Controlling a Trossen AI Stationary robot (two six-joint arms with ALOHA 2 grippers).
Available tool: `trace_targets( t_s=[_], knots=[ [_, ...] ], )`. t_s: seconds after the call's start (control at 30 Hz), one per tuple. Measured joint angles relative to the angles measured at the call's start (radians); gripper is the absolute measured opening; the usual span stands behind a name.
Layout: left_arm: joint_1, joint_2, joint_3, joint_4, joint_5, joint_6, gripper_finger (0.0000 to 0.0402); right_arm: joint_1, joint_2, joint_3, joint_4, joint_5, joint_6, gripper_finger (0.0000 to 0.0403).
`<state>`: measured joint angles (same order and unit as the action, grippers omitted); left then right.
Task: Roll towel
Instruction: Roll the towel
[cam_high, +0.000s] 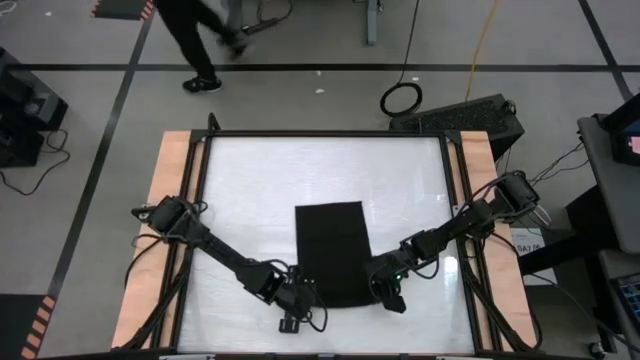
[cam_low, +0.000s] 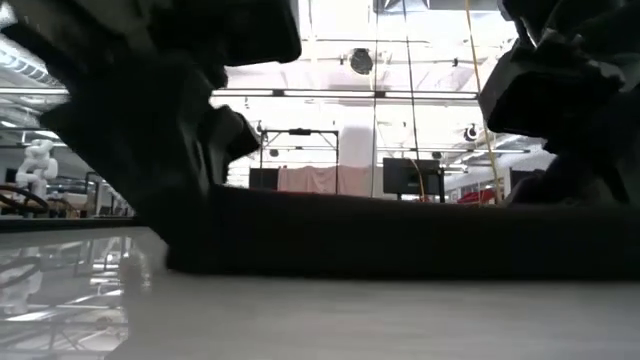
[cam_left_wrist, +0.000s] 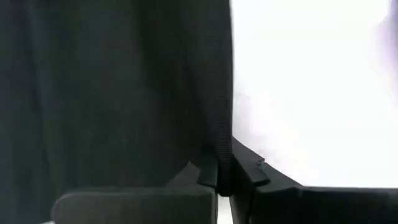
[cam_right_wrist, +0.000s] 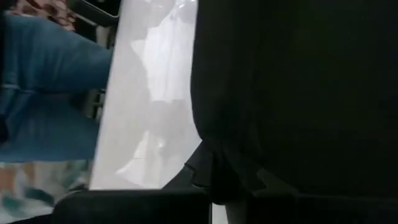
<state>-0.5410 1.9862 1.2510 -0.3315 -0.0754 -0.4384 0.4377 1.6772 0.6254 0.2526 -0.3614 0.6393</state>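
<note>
The black towel (cam_high: 332, 250) lies spread flat on the white table (cam_high: 250, 190), its long sides running from near to far. In the low view it is a dark band (cam_low: 400, 240) across the table. My left gripper (cam_high: 305, 293) is at the towel's near left corner, shut on it. My right gripper (cam_high: 380, 290) is at the near right corner, shut on it. The white tag does not show. My left gripper pinches the towel's left edge at the near corner (cam_left_wrist: 219, 169) between its two fingers, coming low from the far left. The rest of the towel lies on the table. My right gripper pinches the towel's right edge at the near corner (cam_right_wrist: 208, 174) between its two fingers, coming low from the far right. The cloth puckers at the fingers, and the rest lies on the table.
Bare white table lies on both sides of the towel and beyond its far end (cam_high: 330, 165). Wooden side strips (cam_high: 170, 180) border the table. A person (cam_high: 200, 40) walks on the floor beyond the far edge.
</note>
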Motion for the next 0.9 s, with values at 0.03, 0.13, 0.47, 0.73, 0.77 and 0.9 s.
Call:
trace_targets(
  t_s=[0.03, 0.13, 0.47, 0.73, 0.77, 0.9],
  knots=[
    [0.008, -0.001, 0.0, 0.014, 0.056, -0.003, 0.0011, -0.002, -0.001, 0.0, 0.009, -0.013, 0.017, 0.0004],
    [0.036, -0.003, 0.0, 0.028, 0.2, -0.049, 0.0009, -0.011, -0.002, 0.002, 0.018, -0.031, 0.066, 0.0004],
    [0.128, 0.002, 0.0, 0.001, 0.339, -0.158, 0.0008, -0.06, -0.002, 0.002, 0.045, -0.09, 0.261, 0.0004],
    [0.177, 0.002, 0.0, 0.005, 0.429, -0.185, 0.0008, -0.097, -0.003, 0.002, 0.101, -0.11, 0.324, 0.0021],
    [0.18, 0.002, 0.0, 0.005, 0.433, -0.185, 0.0008, -0.097, -0.003, 0.002, 0.113, -0.109, 0.306, 0.0029],
    [0.184, 0.002, 0.0, 0.005, 0.435, -0.185, 0.0008, -0.097, -0.022, 0.002, 0.115, -0.094, 0.214, 0.0078]
  ],
)
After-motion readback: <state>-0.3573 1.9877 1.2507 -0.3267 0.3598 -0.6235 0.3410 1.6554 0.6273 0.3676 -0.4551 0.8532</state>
